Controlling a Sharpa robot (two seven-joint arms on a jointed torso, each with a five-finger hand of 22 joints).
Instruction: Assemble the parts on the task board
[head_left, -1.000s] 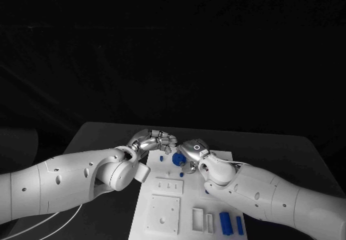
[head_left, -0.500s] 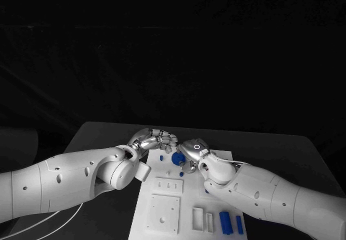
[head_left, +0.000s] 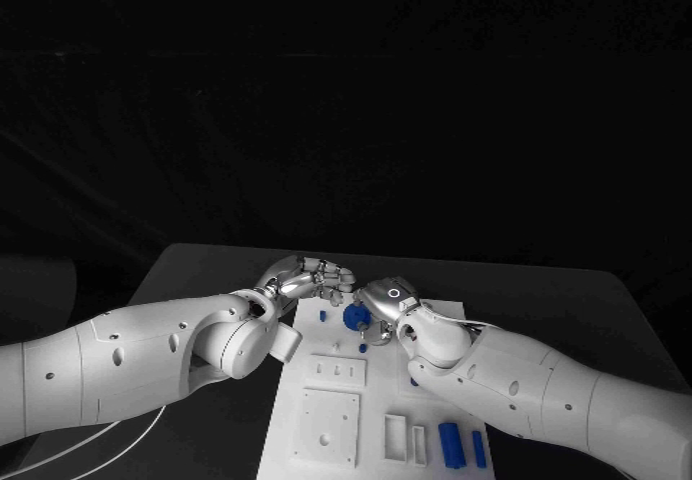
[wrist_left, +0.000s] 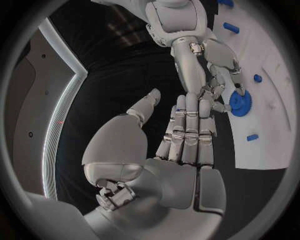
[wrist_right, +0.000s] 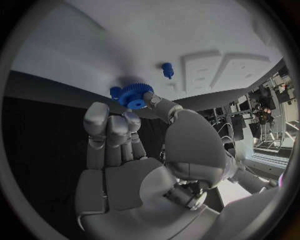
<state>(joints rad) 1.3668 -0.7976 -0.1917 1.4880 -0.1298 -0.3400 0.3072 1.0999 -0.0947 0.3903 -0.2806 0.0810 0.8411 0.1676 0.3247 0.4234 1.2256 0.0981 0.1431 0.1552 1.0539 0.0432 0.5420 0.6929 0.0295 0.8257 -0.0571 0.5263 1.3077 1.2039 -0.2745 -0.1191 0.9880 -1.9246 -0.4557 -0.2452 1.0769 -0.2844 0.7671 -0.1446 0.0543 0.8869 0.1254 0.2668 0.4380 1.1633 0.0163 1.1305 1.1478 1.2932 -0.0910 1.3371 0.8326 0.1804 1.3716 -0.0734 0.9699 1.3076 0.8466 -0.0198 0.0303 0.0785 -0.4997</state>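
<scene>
The white task board (head_left: 378, 400) lies in the middle of the table. My right hand (head_left: 384, 300) pinches a blue gear (head_left: 356, 317) between thumb and fingers at the board's far end. The right wrist view shows the blue gear (wrist_right: 134, 95) close over the task board (wrist_right: 200, 35), near its edge; whether it touches I cannot tell. My left hand (head_left: 307, 278) hovers just to the left of the right hand, fingers straight and together, thumb apart, holding nothing. From the left wrist, the left hand (wrist_left: 187, 135) points at the right hand (wrist_left: 209, 70) and the blue gear (wrist_left: 239, 100).
Two long blue parts (head_left: 451, 445) lie at the board's near right. Small blue pegs (head_left: 320, 316) stand near the gear, one peg (wrist_right: 167, 70) just on the near side of it. White raised blocks (head_left: 327, 428) sit on the board's near half. Dark table surrounds the board.
</scene>
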